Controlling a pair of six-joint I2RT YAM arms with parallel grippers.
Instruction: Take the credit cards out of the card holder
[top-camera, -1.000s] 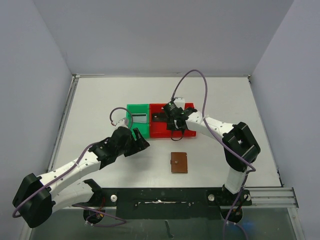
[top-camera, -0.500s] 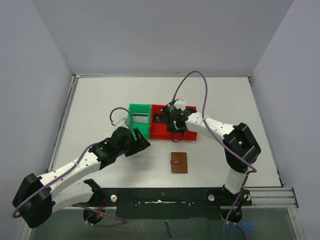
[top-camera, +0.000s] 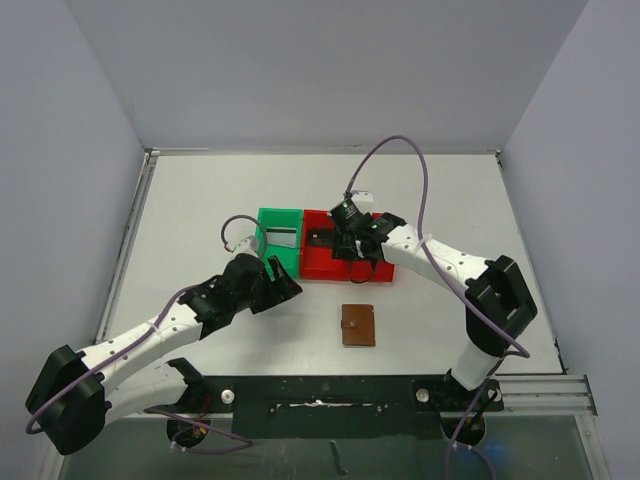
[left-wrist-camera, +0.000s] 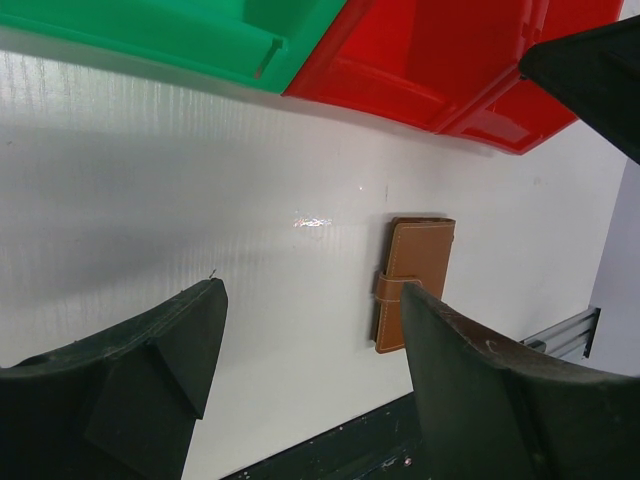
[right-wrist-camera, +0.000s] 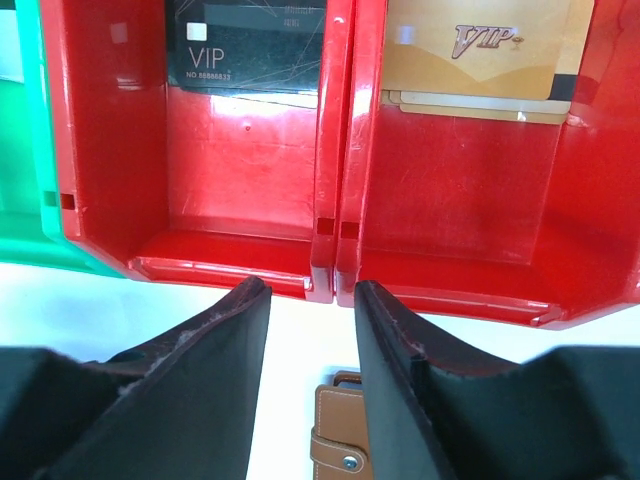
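Card holder (top-camera: 358, 325): closed, lying flat, untouched.
Left gripper (left-wrist-camera: 310, 295): fingers (left-wrist-camera: 170, 350) wide apart, empty.
Right gripper (right-wrist-camera: 311, 288): narrow gap, empty.

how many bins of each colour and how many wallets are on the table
green bin: 1
red bins: 2
brown wallet: 1
total: 4
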